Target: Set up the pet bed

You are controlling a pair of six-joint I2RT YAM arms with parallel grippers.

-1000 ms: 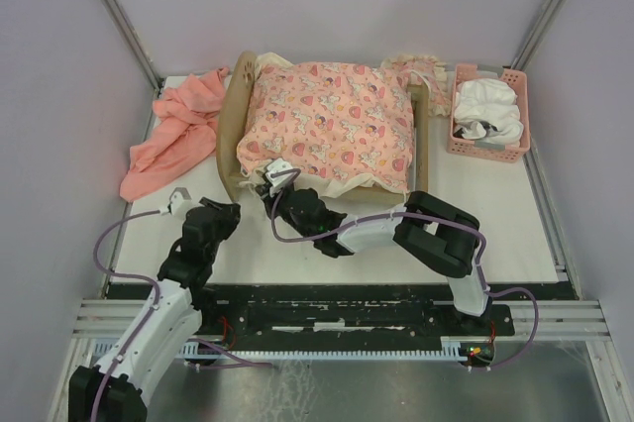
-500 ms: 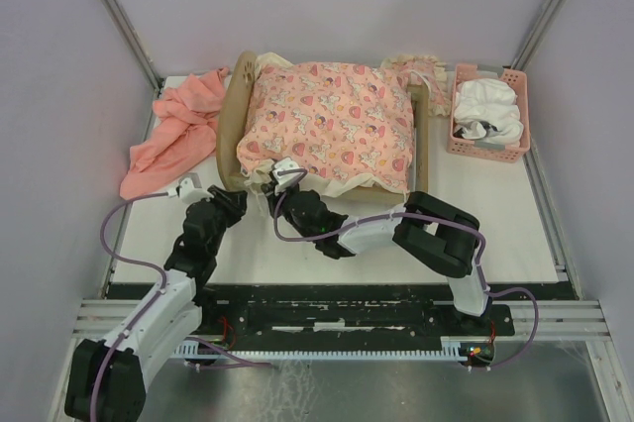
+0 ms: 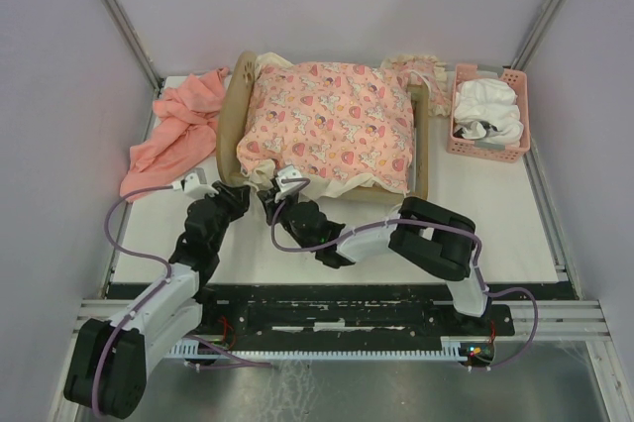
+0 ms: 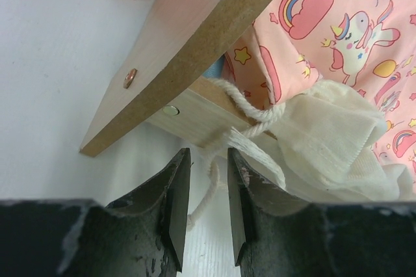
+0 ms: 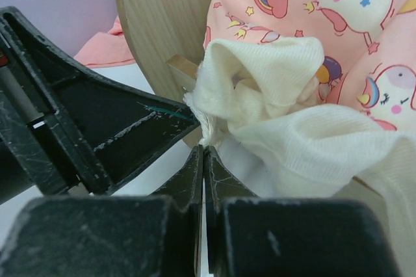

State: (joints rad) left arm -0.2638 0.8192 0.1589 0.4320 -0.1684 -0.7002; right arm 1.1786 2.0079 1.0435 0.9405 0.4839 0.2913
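One small light-wood pet bed (image 3: 235, 125) is sitting toward the far middle of the white table (image 3: 495, 224), wearing a puffy pink unicorn-print cushion (image 3: 332, 125). All the action is happening at its near-left corner, where a cream cotton cord (image 4: 247, 105) is knotted round the frame rail. The left gripper (image 4: 207, 155) is hanging with a narrow gap, straddling the cord's loose end without clamping it, so I'm guessing it's lining up a tug. The right gripper (image 5: 203, 150) is sitting fully closed at the cream cord, and I can't tell if it's really pinching. A salmon-pink cloth (image 3: 173, 135) is lying off left and a pink plastic basket (image 3: 490, 150) far right.
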